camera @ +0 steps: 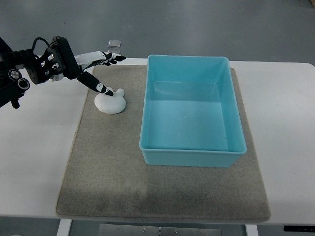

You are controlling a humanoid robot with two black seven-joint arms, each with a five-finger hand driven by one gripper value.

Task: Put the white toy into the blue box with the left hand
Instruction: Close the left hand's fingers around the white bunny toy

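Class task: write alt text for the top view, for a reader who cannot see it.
The robot's left hand, fingers spread, reaches over a white toy lying on a grey mat. An empty blue box sits on the mat to the toy's right, apart from it.

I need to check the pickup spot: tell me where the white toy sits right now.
In the top view, the white toy lies on the grey mat, toward its far left part, left of the blue box, with the left hand right above it.
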